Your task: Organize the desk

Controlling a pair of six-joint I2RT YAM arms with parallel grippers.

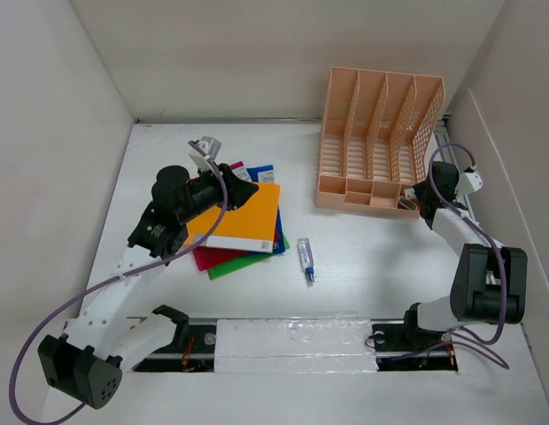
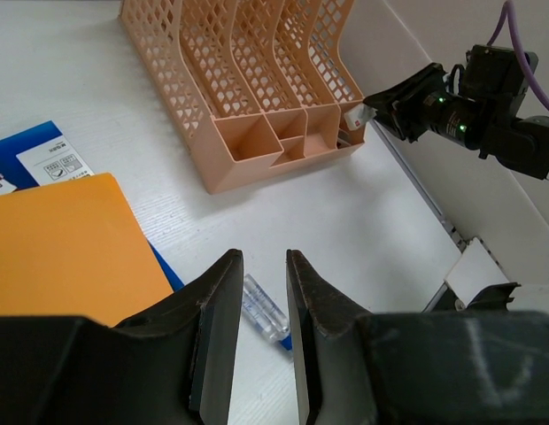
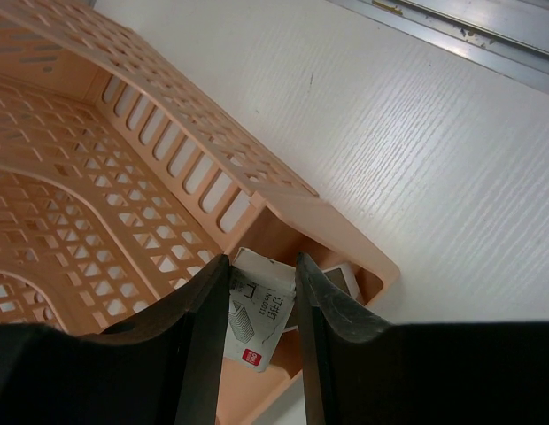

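Worktop (image 1: 363, 257): a large flat white surface enclosed by plain white walls (image 1: 257, 53). It lies under everything in the scene, and both arm bases sit at its near edge.
Taped rail (image 1: 292, 336): runs along the near edge of the worktop, between the two arm bases.
File rack (image 1: 378, 142): peach-coloured slotted plastic, standing at the far right of the worktop, with small open compartments along its low front.
Stack of folders (image 1: 223, 258): lies left of centre. An orange folder (image 1: 252, 217) is on top, with red, green and blue edges showing beneath it.
Left hand (image 2: 263, 261): hangs above the right part of the stack, jaws a narrow gap apart with nothing between them.
Right hand (image 3: 261, 261): at the rack's front right corner compartment, jaws closed against a small white box (image 3: 252, 323).
Tube (image 1: 305, 259): clear with a blue end, lying flat on the worktop just right of the stack.
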